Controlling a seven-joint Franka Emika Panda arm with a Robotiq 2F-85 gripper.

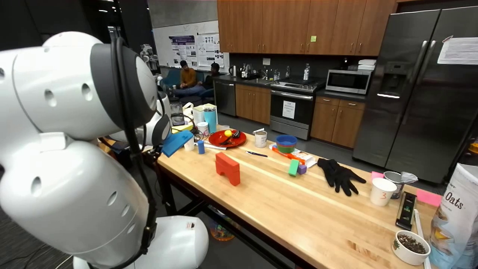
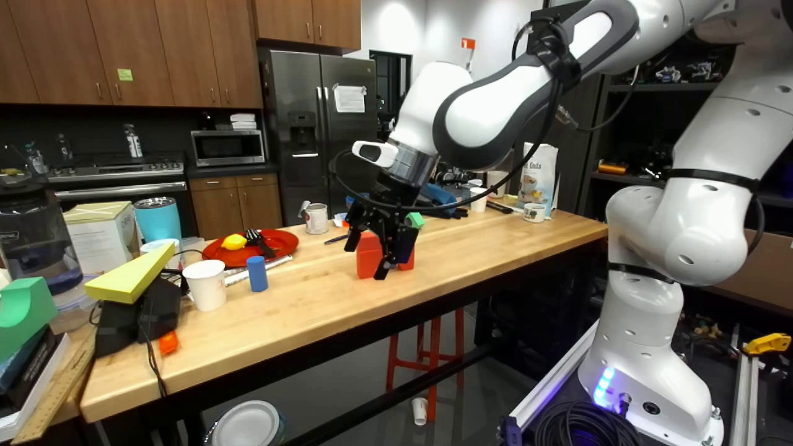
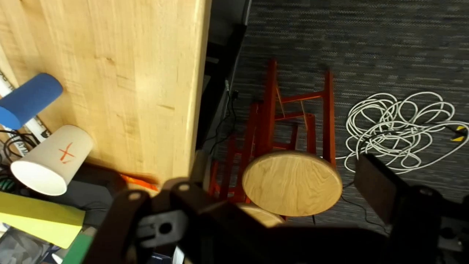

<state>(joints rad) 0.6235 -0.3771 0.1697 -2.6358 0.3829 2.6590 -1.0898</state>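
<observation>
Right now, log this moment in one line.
gripper: open, empty | table: red blocks, blue cylinder upright beside white cup | wrist view: stools

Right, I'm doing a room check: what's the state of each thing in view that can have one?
Gripper, open, holding nothing
Red arch, upright
Blue block, standing on end
Cup near the blue block, upright
Bowls, nested
Gloves, lying flat
Fridge, shut
Microwave, shut
Oven, shut
Upper cupboards, shut
Oats bag, standing; cannot tell whether sealed
</observation>
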